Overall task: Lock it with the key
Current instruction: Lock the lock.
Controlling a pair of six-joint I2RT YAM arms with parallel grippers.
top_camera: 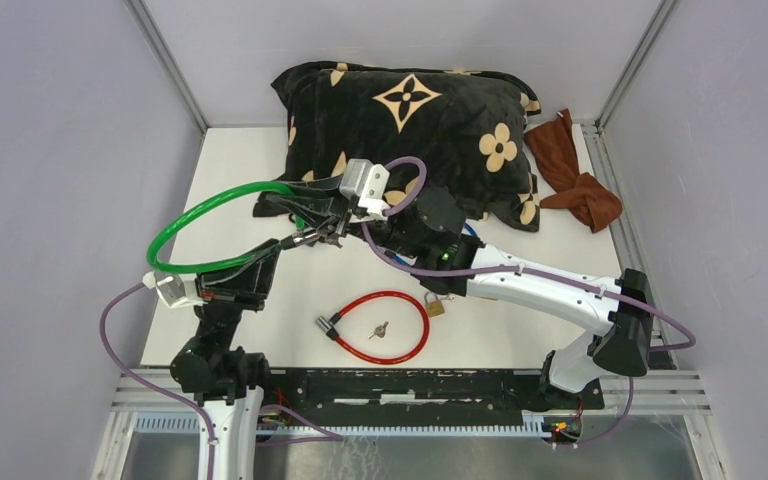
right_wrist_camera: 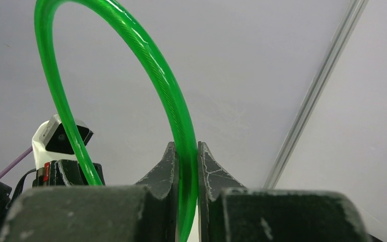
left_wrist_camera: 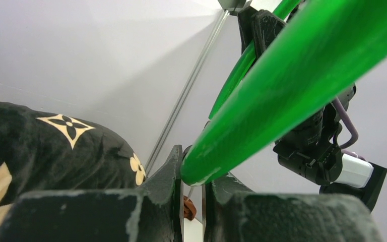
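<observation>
A green cable lock [top_camera: 210, 215] hangs in a big loop above the table's left side, and both grippers hold it. My left gripper [top_camera: 272, 243] is shut on the cable near its end; in the left wrist view that green cable [left_wrist_camera: 262, 111] rises from between the fingers [left_wrist_camera: 174, 171]. My right gripper [top_camera: 305, 206] is shut on the cable near its other end, and in the right wrist view the cable [right_wrist_camera: 166, 96] arches up from the pinch. A small key [top_camera: 378, 329] lies on the table inside a red cable lock [top_camera: 385, 298].
A brass padlock [top_camera: 434, 304] sits at the red cable's right end. A black pillow with beige flowers [top_camera: 410, 130] lies at the back, with a brown cloth [top_camera: 572, 170] to its right. Grey walls enclose the white table [top_camera: 230, 180].
</observation>
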